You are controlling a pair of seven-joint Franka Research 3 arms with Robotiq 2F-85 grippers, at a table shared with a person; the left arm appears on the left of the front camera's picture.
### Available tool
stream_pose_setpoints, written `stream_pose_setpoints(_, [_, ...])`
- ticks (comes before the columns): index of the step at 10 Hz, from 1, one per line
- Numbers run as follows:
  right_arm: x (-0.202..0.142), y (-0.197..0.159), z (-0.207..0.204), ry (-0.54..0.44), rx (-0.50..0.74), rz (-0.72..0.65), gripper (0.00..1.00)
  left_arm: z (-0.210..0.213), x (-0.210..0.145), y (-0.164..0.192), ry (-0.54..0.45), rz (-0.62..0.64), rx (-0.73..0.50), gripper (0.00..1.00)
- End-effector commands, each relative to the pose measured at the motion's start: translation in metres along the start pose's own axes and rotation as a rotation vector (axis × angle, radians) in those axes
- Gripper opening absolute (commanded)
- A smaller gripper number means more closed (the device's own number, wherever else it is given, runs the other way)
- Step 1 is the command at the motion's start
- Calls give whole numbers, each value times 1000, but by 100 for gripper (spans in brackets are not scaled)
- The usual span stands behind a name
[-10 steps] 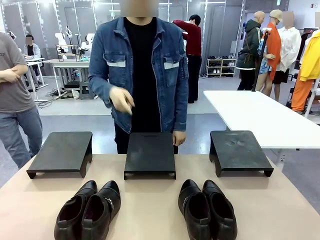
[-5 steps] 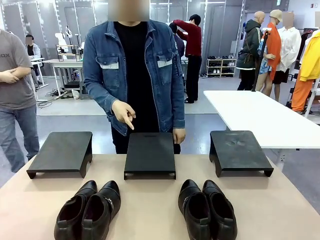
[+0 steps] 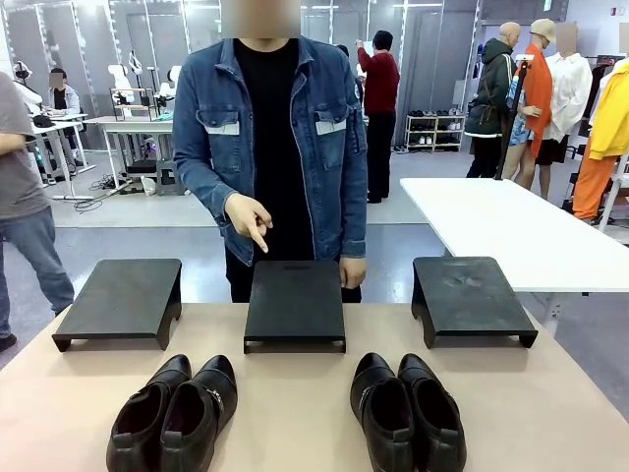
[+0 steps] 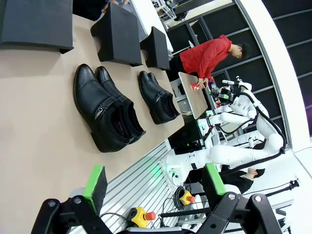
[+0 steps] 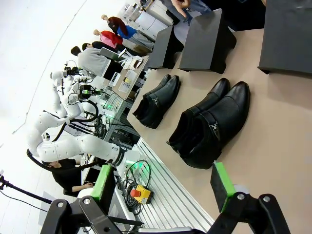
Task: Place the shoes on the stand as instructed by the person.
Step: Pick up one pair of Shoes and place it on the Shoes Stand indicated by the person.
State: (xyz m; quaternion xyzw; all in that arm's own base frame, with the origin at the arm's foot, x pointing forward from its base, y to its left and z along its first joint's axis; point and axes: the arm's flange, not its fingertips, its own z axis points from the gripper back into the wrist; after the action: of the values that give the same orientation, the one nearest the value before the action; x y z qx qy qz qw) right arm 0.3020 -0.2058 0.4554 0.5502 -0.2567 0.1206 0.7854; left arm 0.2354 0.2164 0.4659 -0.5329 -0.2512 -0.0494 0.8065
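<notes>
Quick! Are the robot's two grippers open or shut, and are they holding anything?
Left gripper: open, holding nothing.
Right gripper: open, holding nothing.

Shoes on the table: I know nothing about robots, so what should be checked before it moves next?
1. Left tool open and empty: ok.
2. Right tool open and empty: ok.
3. Left pair of shoes and right pair upright on the table: ok.
4. Tops of the left stand, middle stand and right stand bare: ok.
5. Which pair is meant by the person's pointing hand, aimed down toward the middle stand: cannot tell.
6. Person's other hand clear of the middle stand: not ok, it sits at its far edge.
</notes>
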Motion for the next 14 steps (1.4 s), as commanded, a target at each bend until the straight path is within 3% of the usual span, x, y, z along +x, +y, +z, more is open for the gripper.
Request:
stream_pose_setpoints(1, [1, 0, 2, -3, 6, 7, 100, 1, 1, -1, -6, -17, -19, 100])
stream_pose_setpoints(3, [1, 0, 2, -3, 6, 7, 100, 0, 0, 0, 0, 0, 0, 100])
stream_pose_setpoints(5, [1, 0, 2, -3, 6, 7, 100, -16, 20, -37, 150, -67, 37, 100])
stream_pose_setpoints(6, [1, 0, 2, -3, 6, 7, 100, -31, 31, -63, 227, -27, 106, 100])
stream_pose_setpoints(8, [1, 0, 2, -3, 6, 7, 100, -72, 49, -127, 343, -3, 201, 100])
stream_pose_setpoints(11, [1, 0, 2, -3, 6, 7, 100, -147, 56, -199, 451, -15, 490, 100])
stream_pose_setpoints(14, [1, 0, 2, -3, 6, 7, 100, -230, 46, -231, 510, -41, 692, 100])
